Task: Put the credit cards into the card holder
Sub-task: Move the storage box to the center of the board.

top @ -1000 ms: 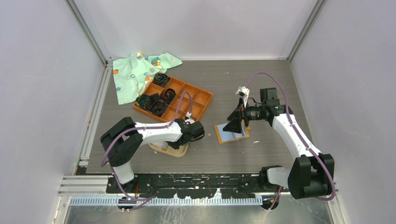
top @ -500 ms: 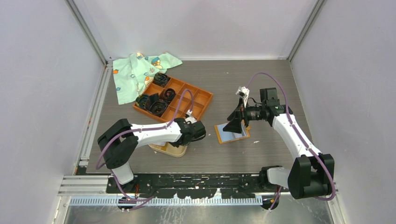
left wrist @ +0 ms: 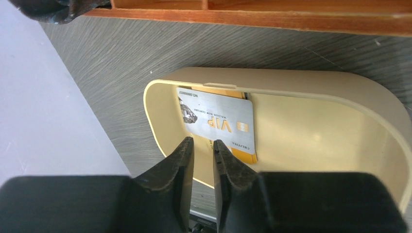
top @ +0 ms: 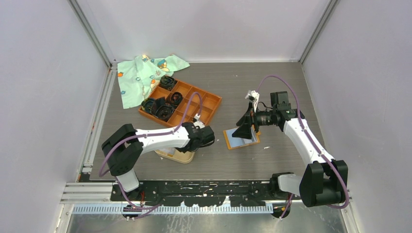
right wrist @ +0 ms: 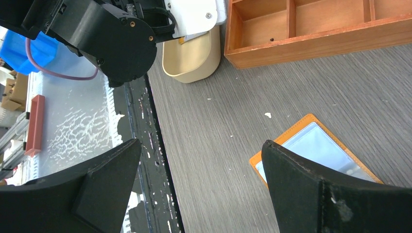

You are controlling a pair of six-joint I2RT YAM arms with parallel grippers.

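Note:
The card holder is a beige oval tray on the grey table, also seen under the left wrist in the top view. Inside it at the left end lies a silver credit card marked VIP, on top of a second card with a yellow edge. My left gripper hovers over the holder's near rim. Its jaws stand a narrow gap apart with nothing between them. My right gripper stands wide open and empty above the table, next to the orange wallet.
The orange grid tray with black coiled bands sits behind the holder, close to its far rim. A green patterned cloth lies at the back left. The open orange wallet lies flat at the centre, below the right gripper.
The left arm's elbow has shifted slightly to the left while its wrist stays over the card holder. The right arm has not moved.

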